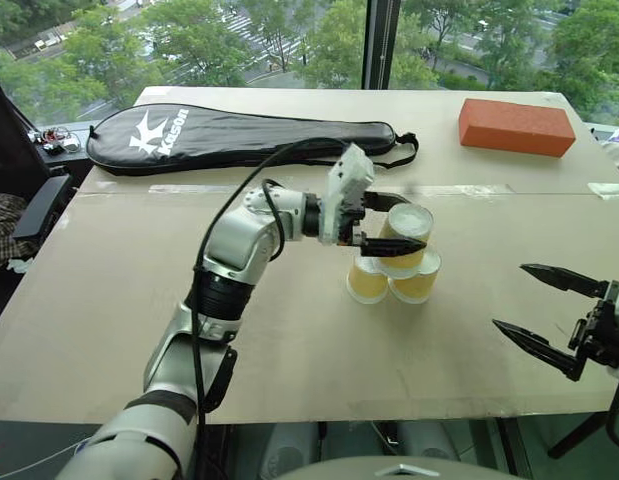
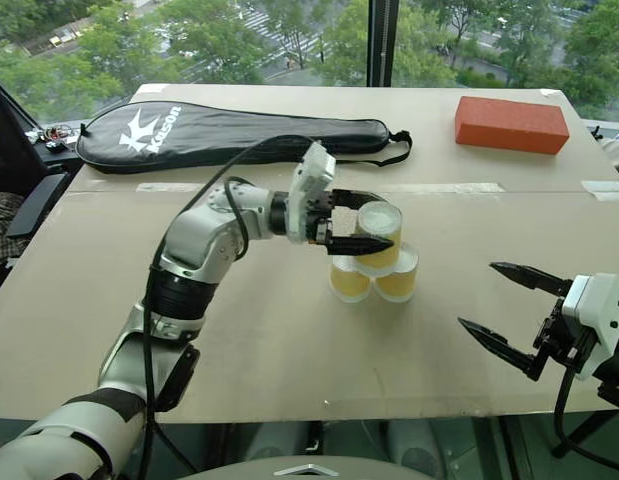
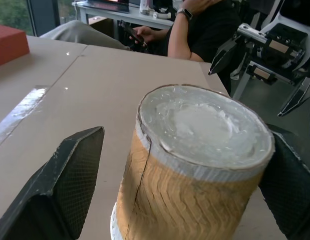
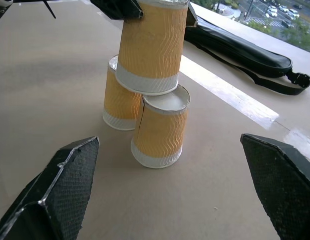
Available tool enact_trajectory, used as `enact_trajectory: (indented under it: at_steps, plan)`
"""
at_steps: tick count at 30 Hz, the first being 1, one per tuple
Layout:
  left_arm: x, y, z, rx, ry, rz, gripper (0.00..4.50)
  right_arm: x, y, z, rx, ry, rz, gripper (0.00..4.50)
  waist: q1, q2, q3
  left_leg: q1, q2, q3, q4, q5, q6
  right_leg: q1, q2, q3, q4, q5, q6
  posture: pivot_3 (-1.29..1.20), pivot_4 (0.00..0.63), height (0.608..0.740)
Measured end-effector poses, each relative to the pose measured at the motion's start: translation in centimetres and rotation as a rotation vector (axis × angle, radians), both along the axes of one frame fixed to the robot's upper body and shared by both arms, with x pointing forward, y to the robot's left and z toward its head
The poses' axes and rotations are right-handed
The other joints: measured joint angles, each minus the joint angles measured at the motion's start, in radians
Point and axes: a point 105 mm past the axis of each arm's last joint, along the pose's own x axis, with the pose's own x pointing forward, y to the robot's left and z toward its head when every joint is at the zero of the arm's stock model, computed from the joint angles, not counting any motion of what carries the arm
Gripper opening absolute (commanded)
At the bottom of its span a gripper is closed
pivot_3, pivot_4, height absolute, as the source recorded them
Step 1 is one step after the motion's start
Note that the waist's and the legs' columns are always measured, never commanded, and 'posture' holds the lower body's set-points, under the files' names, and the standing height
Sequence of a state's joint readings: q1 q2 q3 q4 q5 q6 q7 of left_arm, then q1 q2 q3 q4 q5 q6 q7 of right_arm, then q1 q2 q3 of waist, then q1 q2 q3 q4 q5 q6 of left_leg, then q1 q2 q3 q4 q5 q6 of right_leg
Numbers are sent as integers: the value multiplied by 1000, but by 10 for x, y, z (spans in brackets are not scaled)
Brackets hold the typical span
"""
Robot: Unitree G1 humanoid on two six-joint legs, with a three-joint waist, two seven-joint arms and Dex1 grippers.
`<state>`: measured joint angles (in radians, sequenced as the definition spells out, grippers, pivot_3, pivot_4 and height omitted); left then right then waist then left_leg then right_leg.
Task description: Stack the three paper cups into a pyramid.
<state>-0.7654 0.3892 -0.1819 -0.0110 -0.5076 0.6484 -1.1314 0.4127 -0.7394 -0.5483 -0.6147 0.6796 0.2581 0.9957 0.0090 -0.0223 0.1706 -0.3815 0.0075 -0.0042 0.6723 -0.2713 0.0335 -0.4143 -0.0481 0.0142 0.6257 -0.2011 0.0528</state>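
Left hand (image 2: 367,225) stood open around the top cup (image 2: 378,232), resting on 2 cups (image 2: 374,280); light, crushable, best held mid-wall. Right hand (image 2: 511,311) open, well apart

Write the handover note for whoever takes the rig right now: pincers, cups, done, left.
Left pincer: open, fingers either side of the top cup, a gap showing on one side.
Right pincer: open, empty, off to the right of the stack.
Cups: two bottom cups upside down, side by side; top cup upside down across both.
Done: pyramid stacked.
Left: draw the left pincer away without nudging the top cup.
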Motion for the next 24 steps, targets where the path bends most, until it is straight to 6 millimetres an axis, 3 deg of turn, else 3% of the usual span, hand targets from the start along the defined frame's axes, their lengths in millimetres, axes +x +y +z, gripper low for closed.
enact_trajectory:
  at_steps: [8,19,24]
  plan:
    - [-17,38,6,-80,15,98,4464,6,11,0,9,-1,53,4500,4,0,0,0,0,0,0,0,0,0,-1,0,0,0,0,0,150,740]
    - [-26,86,-29,-149,47,406,4464,22,22,1,23,-18,97,4500,4,0,0,0,1,1,0,0,0,0,-1,0,0,1,-2,0,150,740]
    - [-45,115,-52,-109,53,532,4464,18,11,-14,-1,38,55,4500,7,0,0,0,1,0,0,0,0,0,-2,-1,0,1,-3,0,150,740]
